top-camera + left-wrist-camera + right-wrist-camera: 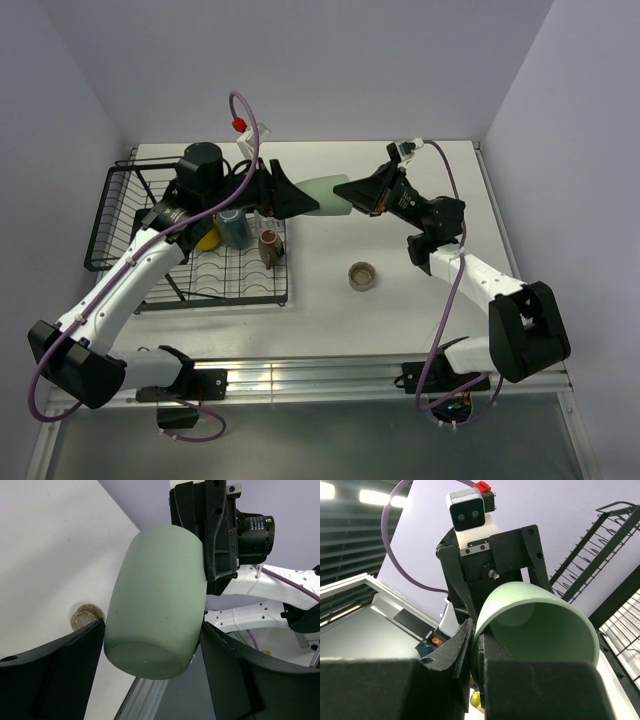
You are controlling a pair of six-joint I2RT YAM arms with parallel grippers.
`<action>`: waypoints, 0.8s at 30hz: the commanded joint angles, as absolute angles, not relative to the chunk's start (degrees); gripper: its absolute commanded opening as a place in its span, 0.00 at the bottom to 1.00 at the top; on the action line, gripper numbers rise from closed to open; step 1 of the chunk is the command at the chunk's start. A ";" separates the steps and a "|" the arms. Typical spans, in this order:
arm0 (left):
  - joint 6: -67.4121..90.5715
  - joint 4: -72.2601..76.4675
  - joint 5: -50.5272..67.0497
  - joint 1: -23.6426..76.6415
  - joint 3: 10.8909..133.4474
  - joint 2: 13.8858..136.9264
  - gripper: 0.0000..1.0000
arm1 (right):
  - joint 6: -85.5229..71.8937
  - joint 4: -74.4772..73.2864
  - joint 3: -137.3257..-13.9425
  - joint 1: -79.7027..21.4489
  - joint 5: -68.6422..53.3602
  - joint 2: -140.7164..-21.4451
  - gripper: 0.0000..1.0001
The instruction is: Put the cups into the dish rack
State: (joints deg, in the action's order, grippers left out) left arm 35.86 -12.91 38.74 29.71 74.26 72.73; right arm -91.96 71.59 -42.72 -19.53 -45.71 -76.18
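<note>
1. Top view: fixed above and behind the arm bases, looking down on the whole table [400,320], far from the pale green tumbler [325,195].
2. Left wrist view: looks along the left fingers [55,675], very close to the tumbler between them. The right wrist camera [252,530] faces it beyond the fingertips.
3. Right wrist view: looks upward past the right fingers [450,652] into the tumbler's mouth, with the left wrist camera [470,512] just behind.
4. All three views share the tumbler.
</note>
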 commanded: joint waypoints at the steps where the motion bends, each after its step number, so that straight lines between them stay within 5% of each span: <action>1: 36.21 -10.81 39.64 29.53 74.18 70.66 0.81 | -91.93 80.16 -43.86 -20.30 -43.86 -76.29 0.00; 6: 36.56 -10.55 39.90 29.53 74.79 70.75 0.57 | -91.14 79.80 -44.03 -21.36 -43.77 -77.25 0.00; 10: 36.65 -10.90 40.69 29.62 75.06 70.93 0.28 | -90.44 78.84 -44.03 -21.53 -43.51 -77.52 0.00; 11: 36.65 -11.16 40.43 29.53 75.32 71.01 0.11 | -90.09 78.40 -44.12 -21.62 -43.51 -77.61 0.00; 13: 36.13 -12.56 40.17 29.53 75.76 71.10 0.00 | -89.65 77.79 -44.21 -21.62 -43.42 -77.52 0.00; 17: 34.72 -15.98 38.41 29.53 78.21 70.66 0.00 | -85.98 71.93 -43.33 -21.62 -42.63 -75.94 0.22; 24: 32.17 -21.09 35.77 29.09 82.00 70.23 0.00 | -75.51 55.47 -42.19 -21.45 -38.77 -69.10 0.45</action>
State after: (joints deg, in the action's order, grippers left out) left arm 34.04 -20.29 36.71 29.36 78.39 72.14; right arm -82.59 62.39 -42.65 -21.23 -41.58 -73.54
